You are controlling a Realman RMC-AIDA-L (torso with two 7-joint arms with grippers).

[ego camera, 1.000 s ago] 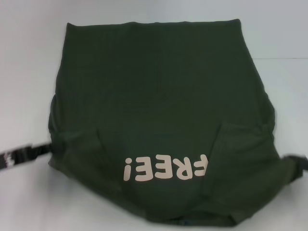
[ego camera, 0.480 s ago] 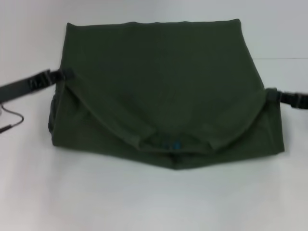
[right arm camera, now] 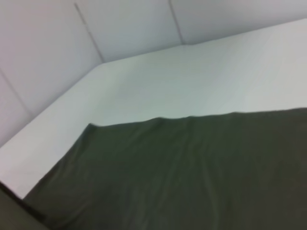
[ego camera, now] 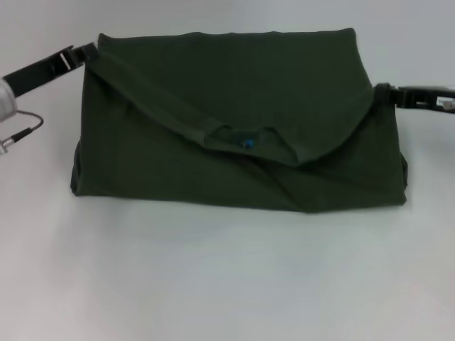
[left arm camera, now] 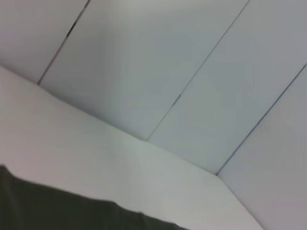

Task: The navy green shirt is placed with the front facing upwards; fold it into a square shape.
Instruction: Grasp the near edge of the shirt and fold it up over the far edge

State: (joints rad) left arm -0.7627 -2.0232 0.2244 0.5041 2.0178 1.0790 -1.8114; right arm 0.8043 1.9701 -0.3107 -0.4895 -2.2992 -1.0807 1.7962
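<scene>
The navy green shirt [ego camera: 234, 85] lies on the white table [ego camera: 227, 277], its near half folded back over its body so the plain back side faces up. The collar with a small blue label [ego camera: 247, 143] sits in the middle of the folded flap. No lettering shows. My left gripper [ego camera: 88, 52] is at the far left corner of the flap, shut on the cloth. At the flap's right edge, a little nearer, my right gripper [ego camera: 386, 93] is shut on it too. The shirt [left arm camera: 57, 211] also shows as a green strip in the left wrist view, and the shirt [right arm camera: 192, 172] fills the lower part of the right wrist view.
A thin cable [ego camera: 21, 129] loops under my left arm at the left edge. Pale wall panels [left arm camera: 192, 72] rise behind the table's far edge. Bare white tabletop lies in front of the shirt and to both sides.
Both grippers have carried the shirt's near edge up and away from me, folding it over the body. The cream lettering is now covered, and the collar has moved farther back.
</scene>
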